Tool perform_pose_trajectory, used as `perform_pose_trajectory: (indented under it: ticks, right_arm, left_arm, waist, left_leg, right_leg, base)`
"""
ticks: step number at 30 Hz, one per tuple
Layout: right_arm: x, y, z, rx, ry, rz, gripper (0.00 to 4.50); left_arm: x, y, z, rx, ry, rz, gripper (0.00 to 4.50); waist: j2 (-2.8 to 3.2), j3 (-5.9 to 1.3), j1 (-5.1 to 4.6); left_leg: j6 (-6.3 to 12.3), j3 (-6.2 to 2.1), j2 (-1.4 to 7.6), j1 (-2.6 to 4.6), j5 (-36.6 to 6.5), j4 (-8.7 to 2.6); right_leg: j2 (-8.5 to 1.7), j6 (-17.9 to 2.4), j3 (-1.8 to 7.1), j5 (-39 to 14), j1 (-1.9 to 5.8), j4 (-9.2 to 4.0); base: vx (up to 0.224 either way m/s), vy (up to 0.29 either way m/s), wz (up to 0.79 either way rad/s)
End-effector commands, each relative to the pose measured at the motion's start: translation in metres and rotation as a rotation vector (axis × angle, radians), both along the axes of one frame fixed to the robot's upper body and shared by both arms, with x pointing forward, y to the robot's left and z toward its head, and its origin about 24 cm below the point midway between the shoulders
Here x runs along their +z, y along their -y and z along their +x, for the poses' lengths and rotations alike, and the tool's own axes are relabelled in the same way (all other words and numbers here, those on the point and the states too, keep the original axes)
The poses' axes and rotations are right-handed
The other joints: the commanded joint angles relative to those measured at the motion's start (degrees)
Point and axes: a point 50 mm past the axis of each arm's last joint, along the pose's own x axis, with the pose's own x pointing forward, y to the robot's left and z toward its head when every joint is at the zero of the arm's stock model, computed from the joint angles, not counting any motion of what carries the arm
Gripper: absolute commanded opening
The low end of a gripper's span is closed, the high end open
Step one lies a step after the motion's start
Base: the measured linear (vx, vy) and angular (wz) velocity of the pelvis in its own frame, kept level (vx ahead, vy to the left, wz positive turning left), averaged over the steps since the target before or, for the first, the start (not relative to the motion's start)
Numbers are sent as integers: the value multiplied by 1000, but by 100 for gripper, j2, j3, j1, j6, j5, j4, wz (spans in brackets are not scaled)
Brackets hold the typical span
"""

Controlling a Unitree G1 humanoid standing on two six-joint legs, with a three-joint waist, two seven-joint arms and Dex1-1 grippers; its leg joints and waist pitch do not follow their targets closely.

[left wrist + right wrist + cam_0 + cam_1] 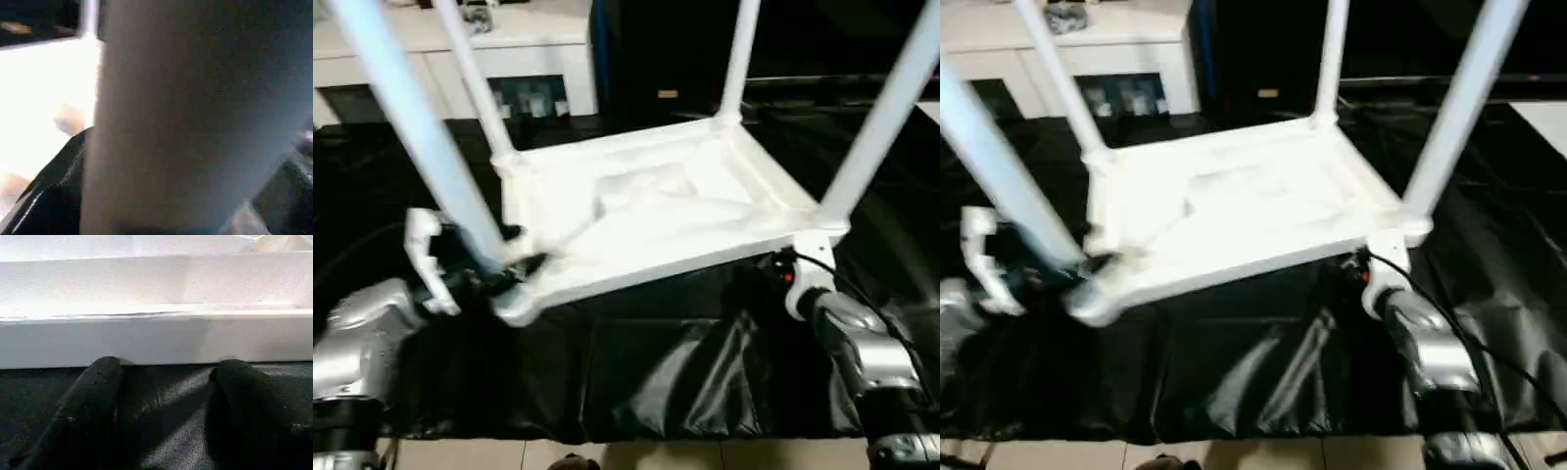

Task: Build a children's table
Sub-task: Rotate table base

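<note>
A: Forearms first, nearest the camera: two silver ones reach forward over the black sheeting (636, 382) that covers the counter. The left one comes in low from the left; its gripper, the left fingers (504, 259), sits at the near left corner of the small white plastic children's table (646, 211).

B: Are those fingers on anything?

A: They stand wide, one on each side of the near left tapered white leg (416, 137) just above its round socket. The left wrist view has the leg right up against the camera between two black fingers (46, 196). Whether they press on it, I cannot tell.

B: And the right arm?

A: It rises from the lower right toward the near right corner. The right fingers (164, 382) are spread apart with nothing between them, tips just short of the table's white rim, over the black sheet.

B: Where is the table itself?

A: Upside down on the sheet in the middle of the counter, rimmed top downward, four legs pointing up. Beyond it stands a white cabinet (450, 49) against the far side.
</note>
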Motion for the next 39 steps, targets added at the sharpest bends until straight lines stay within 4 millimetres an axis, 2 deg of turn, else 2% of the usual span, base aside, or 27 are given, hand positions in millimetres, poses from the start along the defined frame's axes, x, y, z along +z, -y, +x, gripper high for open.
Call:
perform_pose_trajectory:
  ticks: [1, 2, 4, 5, 7, 10, 11, 12, 13, 15, 18, 21, 22, 23, 24, 27, 29, 31, 34, 35, 37, 38, 39]
  right_arm:
    - [-1, -12, 4, 38, -1, 0, 358]
    - [-1, -13, 5, 43, 2, 0, 358]
    - [1, -24, 9, 82, 13, 3, 358]
    - [2, -27, 10, 96, 15, 6, 358]
    - [2, -32, 12, 113, 19, 7, 358]
    - [3, -47, 16, 167, 26, 10, 358]
    - [3, -57, 17, 205, 31, 15, 358]
    - [3, -59, 17, 213, 32, 17, 358]
    - [3, -71, 17, 261, 36, 24, 358]
    - [2, -76, 17, 279, 38, 25, 358]
    - [1, -101, 14, 375, 39, 47, 358]
    - [0, -110, 12, 410, 41, 48, 358]
    - [-1, -113, 12, 414, 40, 52, 358]
    - [-2, -116, 11, 426, 38, 53, 358]
    - [-2, -118, 11, 434, 36, 54, 358]
    - [-3, -120, 9, 456, 35, 57, 358]
    - [-4, -120, 8, 465, 34, 52, 358]
    - [-5, -119, 8, 465, 34, 48, 358]
    - [-4, -109, 12, 422, 43, 26, 358]
    - [-3, -105, 13, 406, 45, 23, 358]
    - [-2, -95, 14, 372, 48, 21, 358]
    - [-2, -95, 14, 372, 48, 21, 358]
    - [-2, -88, 15, 353, 49, 18, 358]
  left_arm:
    - [1, 17, -13, -179, -79, -31, 446]
    - [2, 18, -14, -192, -87, -32, 446]
    - [4, 25, -23, -276, -128, -33, 446]
    - [5, 28, -25, -297, -137, -34, 446]
    - [6, 33, -29, -333, -147, -33, 446]
    - [7, 48, -36, -408, -171, -38, 446]
    - [10, 58, -39, -444, -174, -57, 446]
    - [10, 59, -40, -450, -174, -62, 446]
    - [13, 68, -42, -486, -173, -94, 446]
    - [14, 71, -43, -501, -175, -106, 446]
    - [16, 92, -45, -567, -169, -149, 446]
    - [16, 102, -44, -589, -163, -169, 446]
    - [15, 106, -43, -595, -156, -176, 446]
    - [14, 114, -40, -609, -150, -190, 446]
    - [14, 119, -38, -621, -143, -198, 446]
    - [14, 130, -31, -618, -121, -209, 446]
    - [13, 139, -24, -604, -91, -207, 446]
    - [16, 156, -15, -572, -48, -196, 446]
    - [15, 173, 4, -419, 43, -99, 446]
    - [15, 174, 7, -394, 60, -74, 446]
    - [11, 173, 11, -373, 78, -9, 446]
    - [11, 173, 11, -373, 78, -9, 446]
    - [9, 171, 12, -365, 83, 18, 446]
  waist:
    - [-40, -377, -31]
    - [-19, -382, -29]
    - [-23, -365, -72]
    - [-56, -355, -107]
    - [-61, -351, -133]
    - [-69, -342, -188]
    - [-124, -344, -214]
    - [-124, -344, -214]
    - [-97, -340, -217]
    - [-90, -347, -243]
    - [-131, -347, -301]
    - [-123, -352, -320]
    - [-163, -354, -331]
    - [-151, -363, -322]
    - [-140, -365, -316]
    - [-185, -377, -317]
    - [-176, -380, -301]
    - [-179, -395, -295]
    - [-148, -400, -284]
    - [-181, -408, -278]
    - [-198, -410, -277]
    - [-154, -434, -285]
    - [-172, -434, -292]
  left_leg:
    - [-57, -116, 270, 135, -1741, -439]
    - [-69, -123, 272, 142, -1768, -441]
    - [-93, -124, 265, 136, -1865, -453]
    - [-88, -129, 258, 111, -1867, -460]
    - [-72, -116, 256, 139, -1864, -454]
    - [-64, -129, 258, 113, -1782, -456]
    - [-55, -118, 252, 114, -1733, -454]
    - [-55, -118, 252, 114, -1733, -454]
    - [-56, -113, 252, 119, -1718, -443]
    - [-85, -128, 252, 103, -1701, -452]
    - [-57, -119, 243, 119, -1723, -443]
    - [-40, -122, 245, 115, -1672, -438]
    - [-28, -117, 246, 113, -1639, -436]
    - [-10, -119, 249, 125, -1579, -430]
    - [5, -106, 245, 137, -1548, -421]
    - [32, -104, 245, 114, -1440, -410]
    - [60, -103, 242, 114, -1382, -397]
    - [60, -104, 252, 118, -1376, -392]
    - [60, -125, 252, 110, -1425, -389]
    - [53, -121, 250, 123, -1432, -379]
    - [93, -126, 243, 85, -1356, -378]
    - [85, -126, 239, 93, -1345, -365]
    - [114, -129, 234, 81, -1325, -360]
  right_leg:
    - [-284, -1295, 210, -1537, 198, -326]
    - [-290, -1295, 211, -1584, 193, -320]
    - [-280, -1267, 213, -1705, 193, -335]
    - [-284, -1263, 212, -1763, 211, -337]
    - [-290, -1222, 226, -1884, 193, -371]
    - [-297, -1221, 225, -1916, 216, -370]
    - [-283, -1198, 226, -1949, 222, -373]
    - [-283, -1198, 226, -1949, 222, -373]
    - [-287, -1201, 235, -1970, 201, -372]
    - [-272, -1216, 222, -1862, 223, -353]
    - [-261, -1247, 229, -1774, 221, -362]
    - [-268, -1255, 234, -1739, 232, -362]
    - [-263, -1259, 235, -1704, 234, -366]
    - [-266, -1277, 237, -1636, 233, -353]
    - [-255, -1297, 242, -1569, 217, -360]
    - [-259, -1314, 240, -1422, 250, -345]
    - [-264, -1305, 244, -1359, 254, -345]
    - [-271, -1304, 248, -1289, 267, -351]
    - [-278, -1248, 239, -1320, 282, -372]
    - [-283, -1213, 242, -1310, 285, -376]
    - [-286, -1211, 237, -1276, 309, -363]
    - [-282, -1191, 228, -1245, 310, -360]
    - [-290, -1238, 222, -1225, 318, -355]
  base:
    - [0, 0, 0]
    - [0, 0, 0]
    - [0, 0, 0]
    - [0, 0, 0]
    - [0, 0, 0]
    - [0, 0, 0]
    - [0, 0, 0]
    - [0, 0, 0]
    - [0, 0, 0]
    - [0, 0, 0]
    - [0, 0, 0]
    - [0, 0, 0]
    - [0, 0, 0]
    - [0, 0, 0]
    - [0, 0, 0]
    - [0, 0, 0]
    - [0, 0, 0]
    - [0, 0, 0]
    - [0, 0, 0]
    - [0, 0, 0]
    - [0, 0, 0]
    - [0, 0, 0]
    - [0, 0, 0]
